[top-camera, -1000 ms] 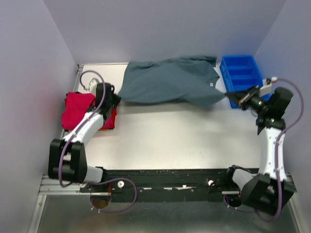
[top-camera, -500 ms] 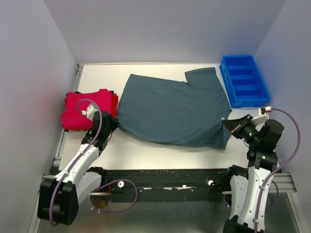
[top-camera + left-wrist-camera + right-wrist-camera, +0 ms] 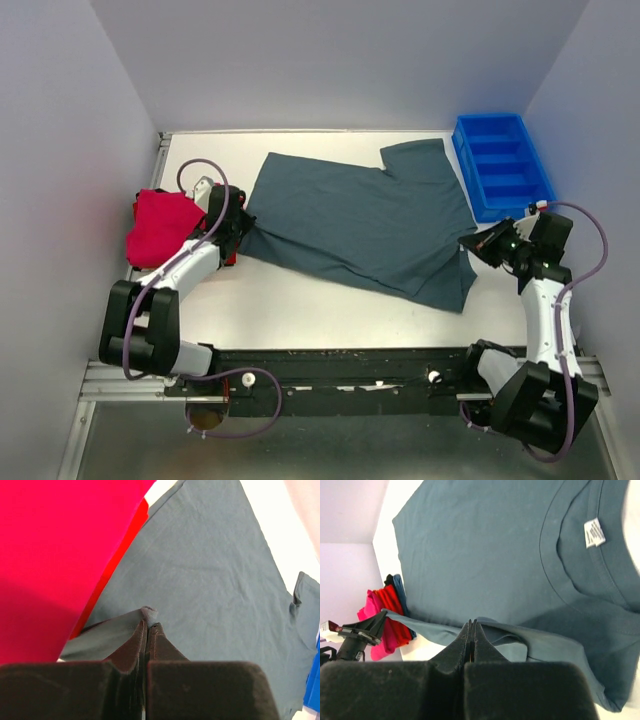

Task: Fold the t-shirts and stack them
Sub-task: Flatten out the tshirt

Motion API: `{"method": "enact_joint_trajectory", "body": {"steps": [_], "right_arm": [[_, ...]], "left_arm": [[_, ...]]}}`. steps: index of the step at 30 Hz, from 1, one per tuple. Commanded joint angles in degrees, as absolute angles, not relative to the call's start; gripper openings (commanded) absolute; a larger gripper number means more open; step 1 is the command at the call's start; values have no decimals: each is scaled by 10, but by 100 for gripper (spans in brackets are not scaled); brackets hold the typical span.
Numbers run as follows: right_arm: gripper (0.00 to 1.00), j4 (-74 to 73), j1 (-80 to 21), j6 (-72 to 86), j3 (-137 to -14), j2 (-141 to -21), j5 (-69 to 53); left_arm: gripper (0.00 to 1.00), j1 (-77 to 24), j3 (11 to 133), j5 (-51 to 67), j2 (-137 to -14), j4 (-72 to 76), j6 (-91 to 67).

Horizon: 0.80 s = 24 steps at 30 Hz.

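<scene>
Grey t-shirt (image 3: 365, 225), long axis left-right, collar seemingly rightward, pinched by left gripper (image 3: 243, 222) and right gripper (image 3: 469, 247)

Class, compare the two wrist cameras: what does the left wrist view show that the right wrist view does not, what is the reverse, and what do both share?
Left wrist only: a sliver of the blue bin at the right edge. Right wrist only: the white neck label, the collar, and the left gripper seen from across the table. Both: the grey-teal t-shirt spread out, the red t-shirts, and the camera's own closed gripper, such as the right gripper, pinching the shirt's edge.
</scene>
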State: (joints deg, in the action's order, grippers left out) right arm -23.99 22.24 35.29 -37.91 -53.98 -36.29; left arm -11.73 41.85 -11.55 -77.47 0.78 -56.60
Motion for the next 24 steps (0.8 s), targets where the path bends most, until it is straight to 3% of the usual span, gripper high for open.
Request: {"method": "enact_joint_trajectory", "body": {"steps": [1,24], "right_arm": [[1,-185,226,356,-427,-584,-345],[1,-145,204,384,-564,-802,-383]], "left_arm": [[0,-118,489,-141,-839,1,-562],[0,-118,623,-156,-982,-54,-560]]}}
